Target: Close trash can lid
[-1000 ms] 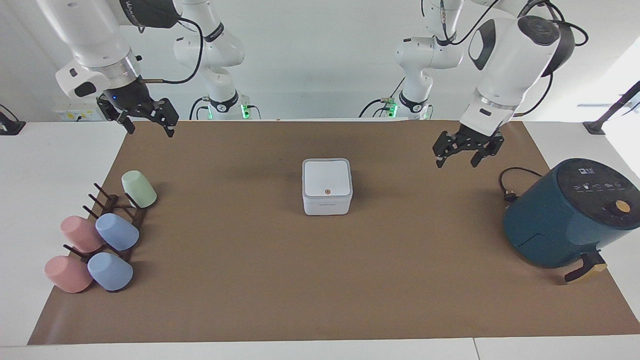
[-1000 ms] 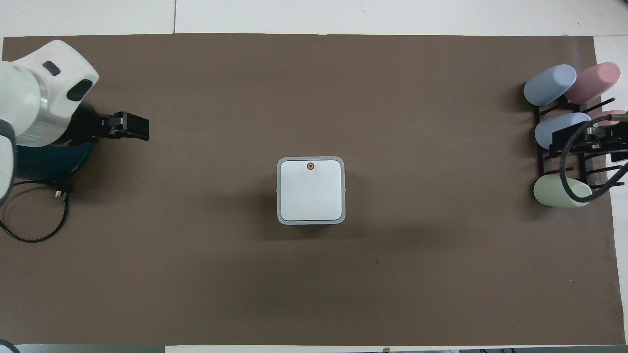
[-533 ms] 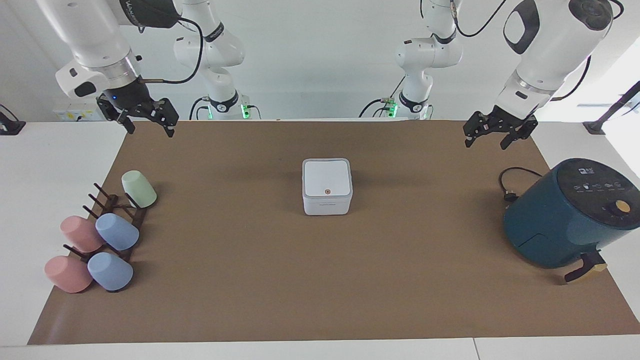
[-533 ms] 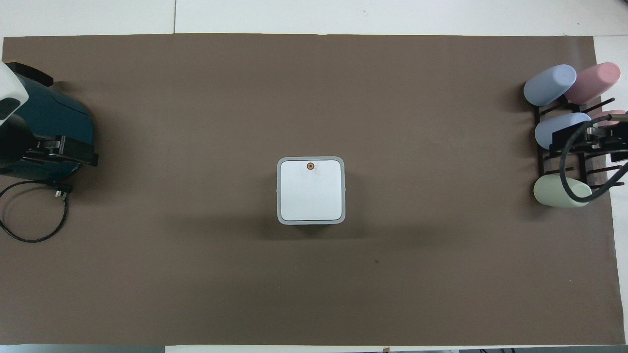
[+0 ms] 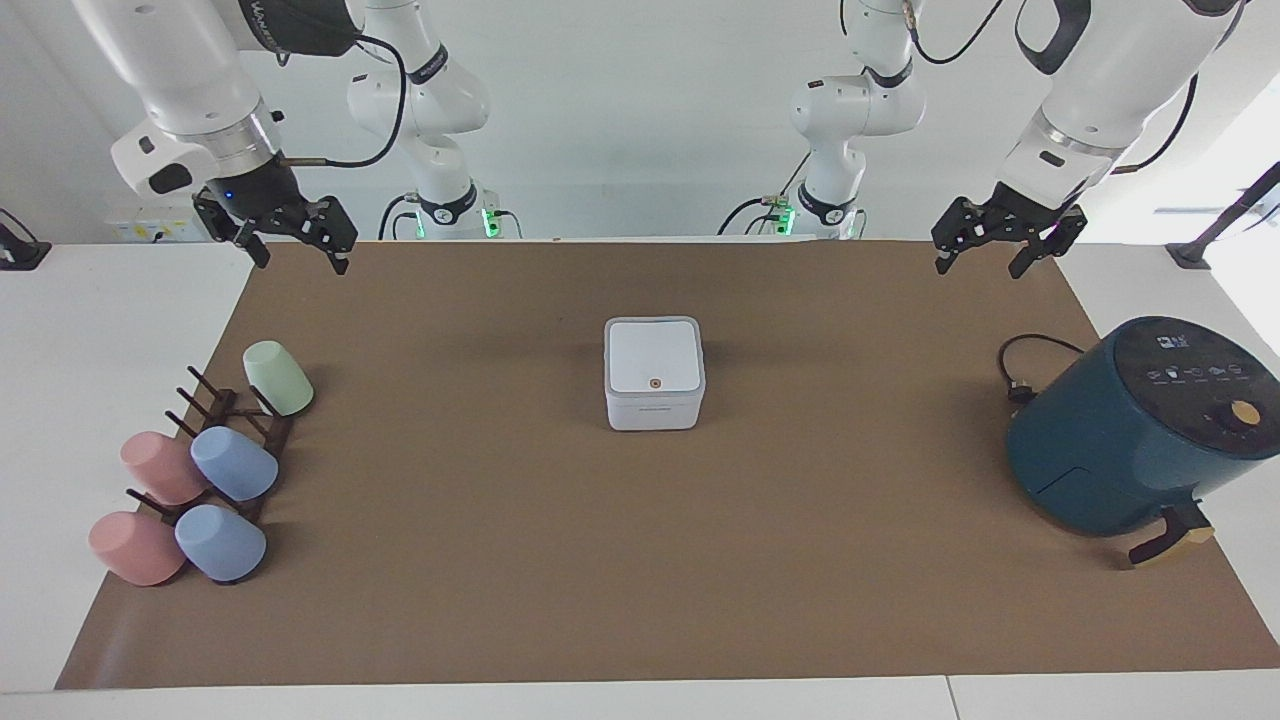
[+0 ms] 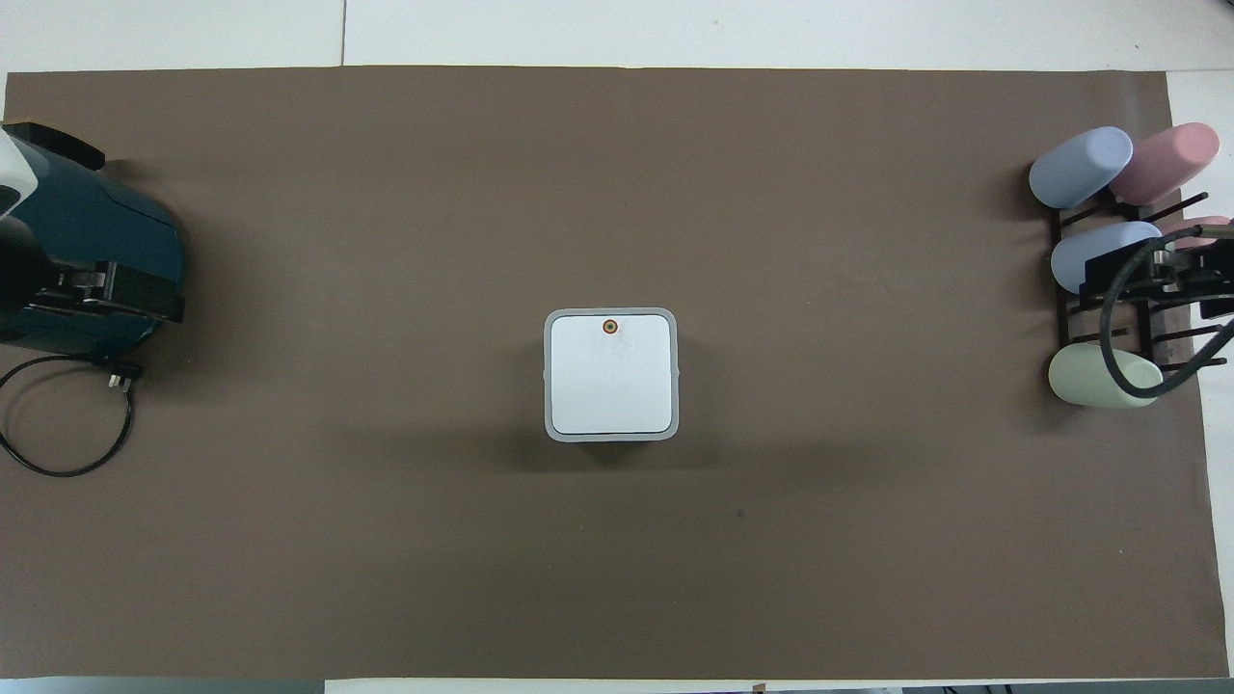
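The small white trash can (image 5: 654,384) stands in the middle of the brown mat (image 5: 640,560). Its white lid (image 5: 653,358) with the orange dot lies flat and shut on top, and shows the same way in the overhead view (image 6: 610,375). My left gripper (image 5: 978,268) is open and empty, raised over the mat's corner at the left arm's end, well away from the can. In the overhead view it (image 6: 120,299) overlaps the air fryer. My right gripper (image 5: 302,264) is open and empty, raised over the mat's corner at the right arm's end.
A dark teal air fryer (image 5: 1140,430) with a black cable (image 5: 1020,365) sits at the left arm's end of the table. A dark rack (image 5: 225,430) with several pastel cups (image 5: 233,463) lies at the right arm's end. Bare mat surrounds the can.
My left gripper has risen and drawn back from over the mat toward the left arm's end and the robots' edge. The right arm, the can and the lid have not moved.
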`<state>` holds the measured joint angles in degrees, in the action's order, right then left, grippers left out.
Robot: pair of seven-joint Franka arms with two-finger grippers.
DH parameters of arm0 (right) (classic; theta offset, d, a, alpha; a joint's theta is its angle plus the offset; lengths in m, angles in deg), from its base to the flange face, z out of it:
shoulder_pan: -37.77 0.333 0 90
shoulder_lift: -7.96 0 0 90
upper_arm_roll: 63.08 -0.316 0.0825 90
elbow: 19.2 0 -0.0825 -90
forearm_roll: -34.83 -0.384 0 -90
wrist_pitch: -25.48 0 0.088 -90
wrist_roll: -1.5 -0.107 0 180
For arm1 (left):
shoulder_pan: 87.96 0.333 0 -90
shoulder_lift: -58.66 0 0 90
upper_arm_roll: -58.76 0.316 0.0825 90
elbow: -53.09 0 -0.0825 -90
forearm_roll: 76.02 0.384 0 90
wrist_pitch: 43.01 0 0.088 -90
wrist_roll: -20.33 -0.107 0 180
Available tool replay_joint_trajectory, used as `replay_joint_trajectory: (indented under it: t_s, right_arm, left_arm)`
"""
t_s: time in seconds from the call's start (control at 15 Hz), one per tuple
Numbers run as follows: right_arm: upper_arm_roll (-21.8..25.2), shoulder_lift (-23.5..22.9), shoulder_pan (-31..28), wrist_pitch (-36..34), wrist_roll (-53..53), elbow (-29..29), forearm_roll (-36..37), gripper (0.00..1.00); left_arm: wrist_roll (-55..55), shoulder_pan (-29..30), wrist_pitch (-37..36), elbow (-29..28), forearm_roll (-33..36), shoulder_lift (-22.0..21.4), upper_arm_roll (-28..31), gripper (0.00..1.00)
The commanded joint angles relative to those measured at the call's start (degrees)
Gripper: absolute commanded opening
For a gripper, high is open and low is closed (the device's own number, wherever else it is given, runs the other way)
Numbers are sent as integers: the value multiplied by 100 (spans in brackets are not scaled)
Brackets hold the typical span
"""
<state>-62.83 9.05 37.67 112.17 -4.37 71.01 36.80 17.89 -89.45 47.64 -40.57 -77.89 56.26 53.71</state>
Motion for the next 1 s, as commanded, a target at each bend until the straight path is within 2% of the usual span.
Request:
replay_joint_trajectory:
  t_s: [0.0, 0.27, 0.4, 0.93]
  right_arm:
    - [-17, 119, -25, 68, 94, 154, -3, 100]
    - [-17, 119, -25, 68, 94, 154, -3, 100]
    - [-17, 119, -25, 68, 94, 154, -3, 100]
    - [-17, 119, -25, 68, 94, 154, -3, 100]
  left_arm:
    - [-46, -177, 164, -197, 135, -138, 21, 100]
    - [-37, -185, -2, -92, 144, -103, 38, 100]
    - [15, -194, -283, 154, 214, -24, 38, 100]
    - [95, -124, -240, 138, 241, -41, 38, 100]
